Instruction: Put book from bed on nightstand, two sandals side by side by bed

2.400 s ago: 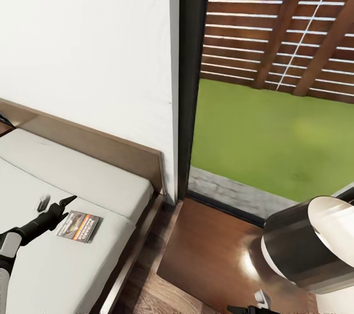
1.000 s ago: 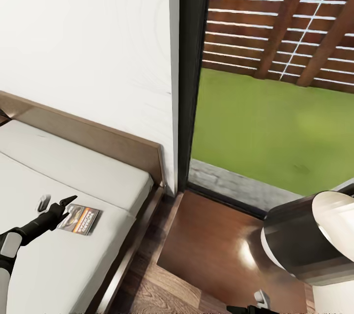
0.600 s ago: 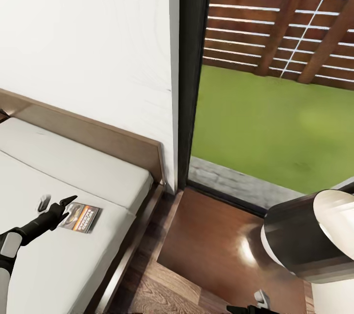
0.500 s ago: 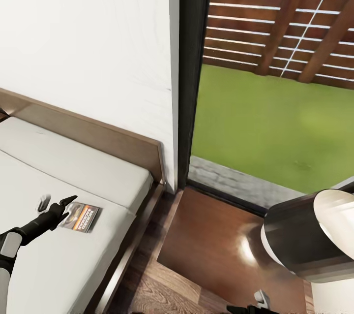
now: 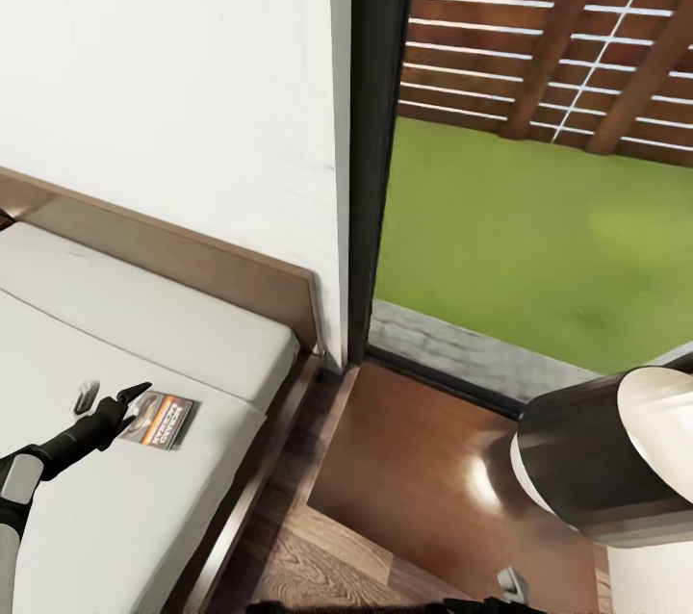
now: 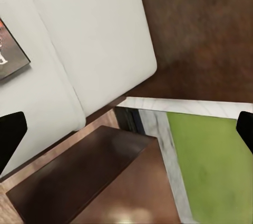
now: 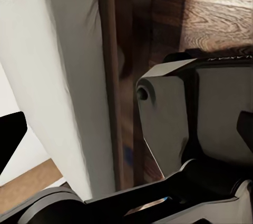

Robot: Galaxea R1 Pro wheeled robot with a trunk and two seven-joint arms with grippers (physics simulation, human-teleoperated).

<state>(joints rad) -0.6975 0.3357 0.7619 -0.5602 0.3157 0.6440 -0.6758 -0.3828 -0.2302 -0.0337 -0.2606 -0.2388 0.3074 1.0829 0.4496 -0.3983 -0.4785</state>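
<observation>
- Since the earlier frames the head view was seen to shift slightly; the book remained flat on the bed mattress.
- The left pincer was held spread, its dark tip in the air above the bed, nothing pinched.
- The right pincer was open and empty.
- The nightstand stood beside the bed, a lamp on it; the book transfer and the sandal placement were judged outstanding.

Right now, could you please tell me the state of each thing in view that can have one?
book: closed, lying flat on the bed, not gripped.
bed: bare off-white mattress, nothing on it but the book.
left gripper: open, fingertips in the air above the bed.
right gripper: open, holding nothing.
nightstand: lamp on top, book not yet on it.
</observation>
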